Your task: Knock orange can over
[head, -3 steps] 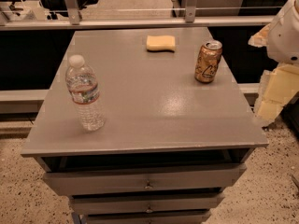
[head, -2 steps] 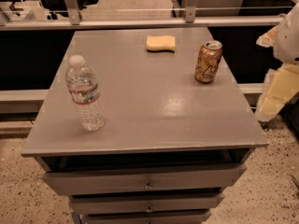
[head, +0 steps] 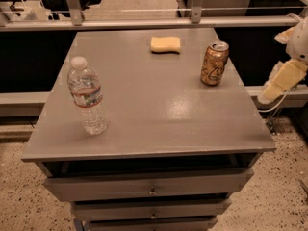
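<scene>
Grey tabletop carries orange can upright near right edge; claw is beyond that edge, open/closed I cannot tell, so pls push can's top sideways.

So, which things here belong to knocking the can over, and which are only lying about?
For the job: can, upright near the table's right side; gripper, beyond the right edge, apart from the can.
Lying about: bottle, front left; sponge, at the back.
</scene>
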Controlling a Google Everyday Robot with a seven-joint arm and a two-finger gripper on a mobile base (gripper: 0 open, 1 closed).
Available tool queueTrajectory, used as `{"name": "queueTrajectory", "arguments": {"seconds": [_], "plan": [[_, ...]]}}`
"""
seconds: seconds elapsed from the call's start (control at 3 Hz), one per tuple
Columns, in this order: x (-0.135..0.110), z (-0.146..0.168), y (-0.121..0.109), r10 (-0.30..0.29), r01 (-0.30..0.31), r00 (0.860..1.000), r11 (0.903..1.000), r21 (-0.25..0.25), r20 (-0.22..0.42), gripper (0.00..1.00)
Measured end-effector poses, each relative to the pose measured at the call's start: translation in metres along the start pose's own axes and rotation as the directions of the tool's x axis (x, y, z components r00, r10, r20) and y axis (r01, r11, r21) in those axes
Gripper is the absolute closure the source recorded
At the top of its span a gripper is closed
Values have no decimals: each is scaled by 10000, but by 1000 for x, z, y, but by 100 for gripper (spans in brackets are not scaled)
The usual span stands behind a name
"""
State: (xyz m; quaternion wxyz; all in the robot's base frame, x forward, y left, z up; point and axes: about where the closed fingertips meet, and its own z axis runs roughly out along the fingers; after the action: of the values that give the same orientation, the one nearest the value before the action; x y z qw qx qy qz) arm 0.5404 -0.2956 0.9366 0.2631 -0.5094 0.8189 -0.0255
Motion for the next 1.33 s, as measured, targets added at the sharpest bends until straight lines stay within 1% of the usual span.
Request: {"name": "queueTrajectory", "arguments": {"seconds": [0.33, 0.67, 1.0, 1.33], "plan": [[-4, 44, -38, 1006, -1034, 9861, 9945, 144, 1321, 0], [-14, 78, -49, 1646, -1647, 9594, 9862, -190, 2290, 0], [-25, 108, -49, 2280, -2140, 9179, 9737, -787, 3249, 0], [-46, 123, -40, 2657, -2216, 8685, 9633, -1518, 4184, 0]]}}
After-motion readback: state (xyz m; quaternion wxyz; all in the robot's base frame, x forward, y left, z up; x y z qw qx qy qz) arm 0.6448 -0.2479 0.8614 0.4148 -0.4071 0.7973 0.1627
